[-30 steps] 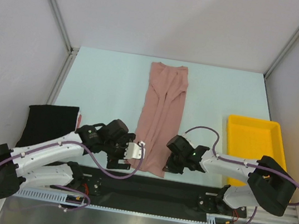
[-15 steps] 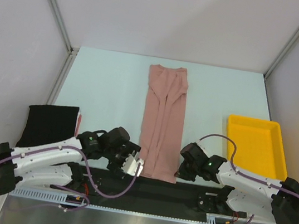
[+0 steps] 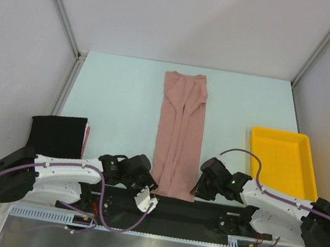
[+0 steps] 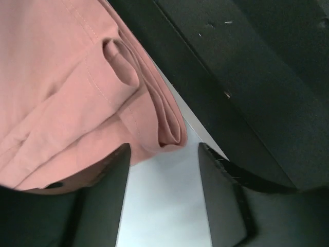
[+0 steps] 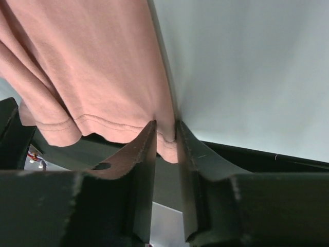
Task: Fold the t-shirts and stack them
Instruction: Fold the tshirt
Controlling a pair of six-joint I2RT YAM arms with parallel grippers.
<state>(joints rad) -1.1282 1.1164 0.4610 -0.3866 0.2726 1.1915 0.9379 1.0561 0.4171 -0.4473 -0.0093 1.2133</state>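
From the top camera, the pink t-shirt [image 3: 180,132] lies as a long narrow strip down the middle of the table [image 3: 119,98], its near end reaching the black base strip [image 3: 183,208]. The left gripper [image 3: 147,189] sits low at the strip's near left corner and the right gripper [image 3: 197,189] at its near right corner. How wide either one stands cannot be told from here. The black t-shirt [image 3: 56,135] lies folded at the left edge, well apart from the pink one. A yellow tray [image 3: 253,150] stands to the right, beyond the right arm.

In the left wrist view, the left gripper [image 4: 164,150] is spread wide with bare table between its fingers [image 4: 110,195]. It holds nothing. The layered corner of the pink t-shirt [image 4: 61,87] lies just ahead of the fingertips, partly over the left one.

In the right wrist view, the right gripper [image 5: 166,133] is nearly closed, with only a slim gap. The hem edge of the pink cloth [image 5: 97,62] lies between the fingers [image 5: 141,154], not yet pinched, where the cloth meets the bare table [image 5: 247,67].
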